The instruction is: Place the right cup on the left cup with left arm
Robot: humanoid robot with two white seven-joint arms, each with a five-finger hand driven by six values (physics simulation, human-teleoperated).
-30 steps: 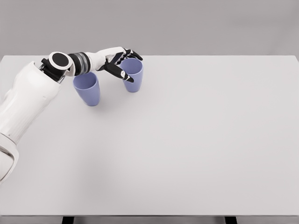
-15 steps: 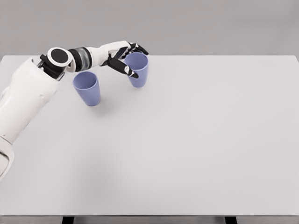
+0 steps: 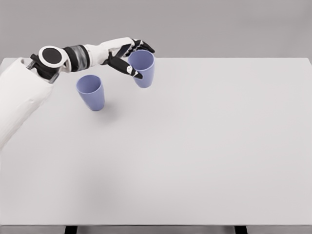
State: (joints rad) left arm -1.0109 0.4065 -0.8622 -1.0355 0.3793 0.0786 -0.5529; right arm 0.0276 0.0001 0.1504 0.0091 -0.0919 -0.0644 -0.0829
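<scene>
Lavender right cup (image 3: 142, 68) sits pinched in my left hand (image 3: 127, 54), upright, with the left cup (image 3: 90, 92) down-left of it.

Both cups are showing a plain periwinkle blue: the right cup (image 3: 143, 68) near the table's far edge and the left cup (image 3: 90, 92) toward its far left corner. The table (image 3: 195, 146) is showing pale grey-white. The left hand (image 3: 127, 56) is showing white with black fingers (image 3: 145, 47).
</scene>
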